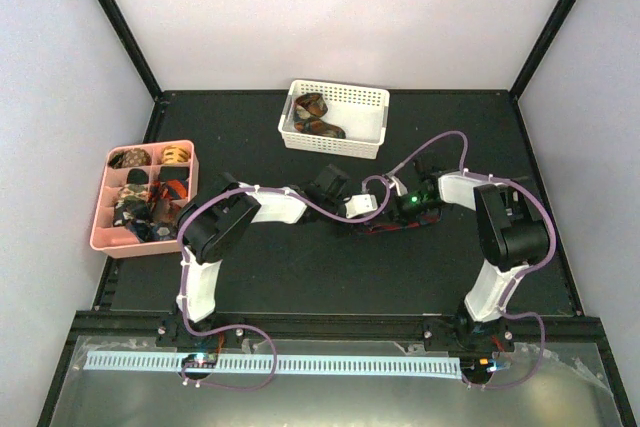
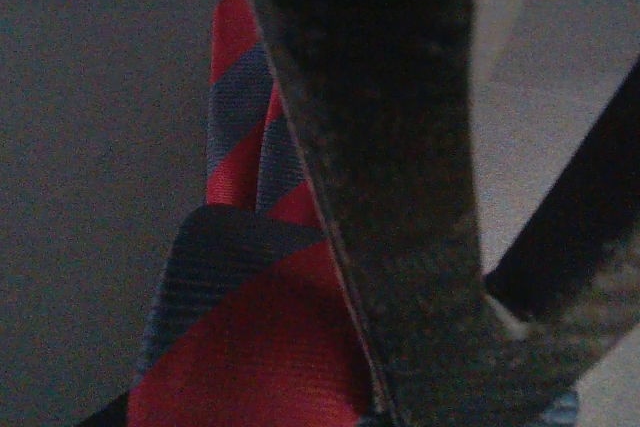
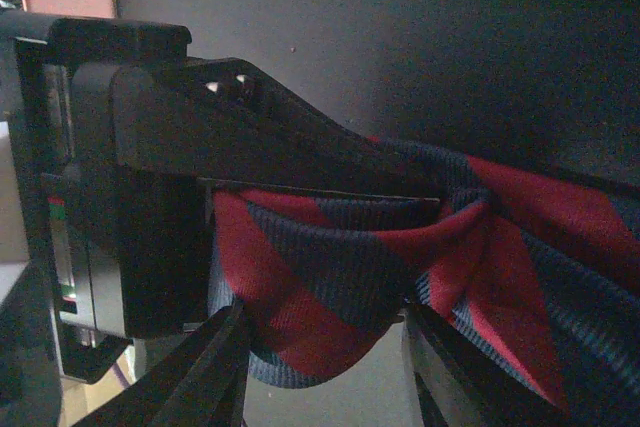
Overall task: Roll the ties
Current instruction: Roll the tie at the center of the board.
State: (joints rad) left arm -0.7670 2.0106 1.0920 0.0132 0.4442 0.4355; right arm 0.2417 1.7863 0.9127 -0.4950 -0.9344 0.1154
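Ties are the job, and the one in hand is the red-and-navy striped tie (image 1: 392, 226), lying on the black table (image 1: 300, 277) about midway across, between the two grippers. The left gripper (image 1: 372, 207) is clamped on it: seen from the right wrist, flat cloth comes out from under its finger. The right gripper (image 3: 325, 382) straddles a bunched fold just beside that pinch, one finger either side and both touching cloth; whether they press it or merely bracket it I cannot tell. To my eye the roll is barely begun. Doing it well probably means holding the left pinch firm as an anchor, flattening the twist in the fold, closing the right fingers squarely across the full width, and turning so each wrap lands edge on edge; a skewed first turn would likely cone out. Further off to the left, the pink tray (image 1: 100, 237) holds coiled ties (image 1: 130, 158) in its compartments, a likely home for this one. Farthest back, the white basket (image 1: 350, 97) holds more ties (image 1: 318, 119).
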